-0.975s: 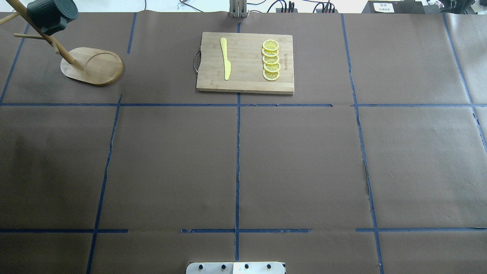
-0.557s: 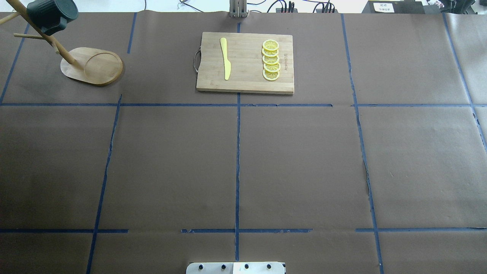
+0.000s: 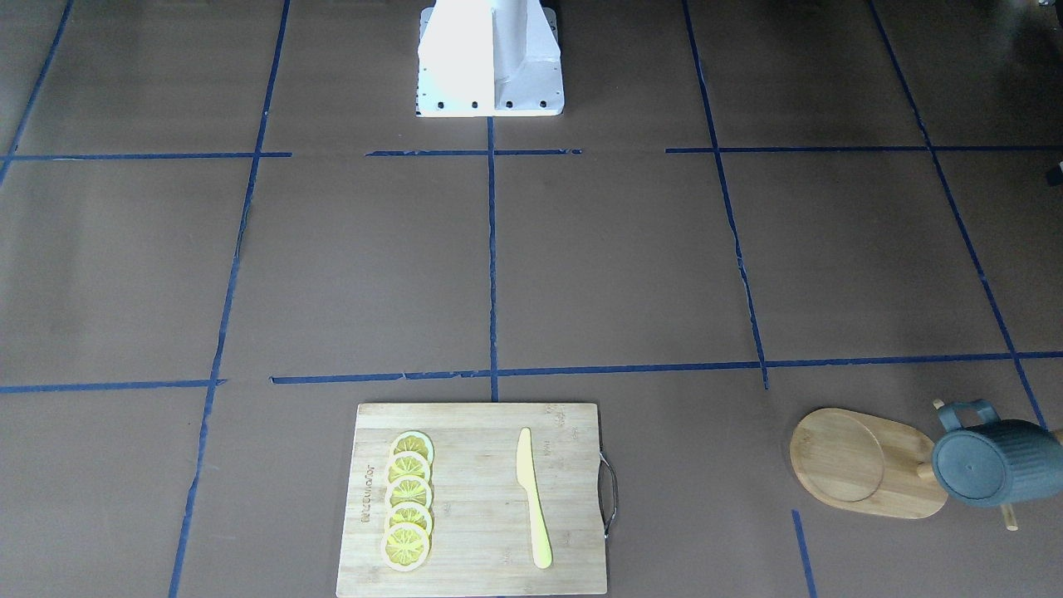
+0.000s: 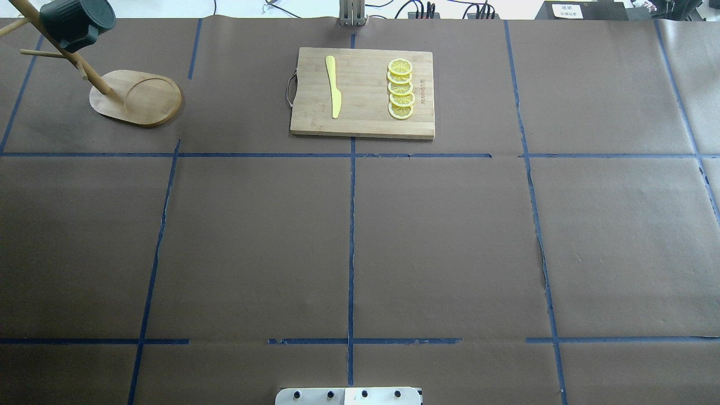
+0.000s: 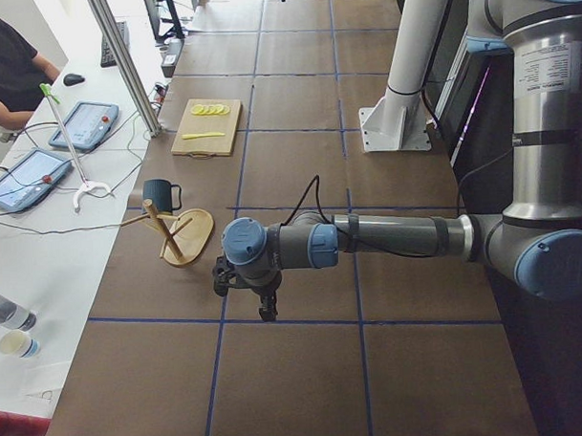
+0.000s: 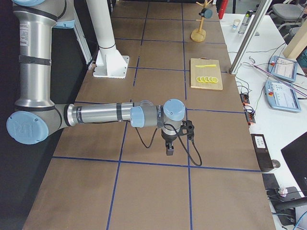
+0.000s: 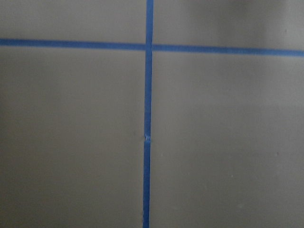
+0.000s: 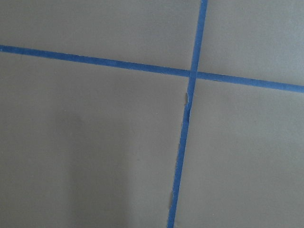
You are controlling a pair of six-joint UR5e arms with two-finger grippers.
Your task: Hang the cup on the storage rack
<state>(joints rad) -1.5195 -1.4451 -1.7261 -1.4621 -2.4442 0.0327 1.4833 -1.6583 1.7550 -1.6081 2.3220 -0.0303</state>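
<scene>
The dark blue-grey cup [image 4: 76, 19] hangs by its handle on the storage rack [image 4: 138, 98] at the table's far left corner; its base faces the front camera [image 3: 992, 461]. The rack's oval bamboo base [image 3: 855, 461] lies beneath it. Both also show in the left view: cup [image 5: 159, 195], rack [image 5: 187, 239]. My left gripper [image 5: 266, 310] points down over bare table, far from the rack; I cannot tell if it is open. My right gripper [image 6: 170, 151] points down likewise; I cannot tell its state. Both wrist views show only brown paper and blue tape.
A bamboo cutting board [image 4: 363, 93] at the back centre carries a yellow knife [image 4: 333, 84] and several lemon slices [image 4: 400, 90]. The robot's white base [image 3: 490, 58] stands at the near edge. Tablets and cables lie beyond the far edge [image 5: 82, 125].
The cup and rack have not moved. A faint shadow on the left part of the table has faded.
</scene>
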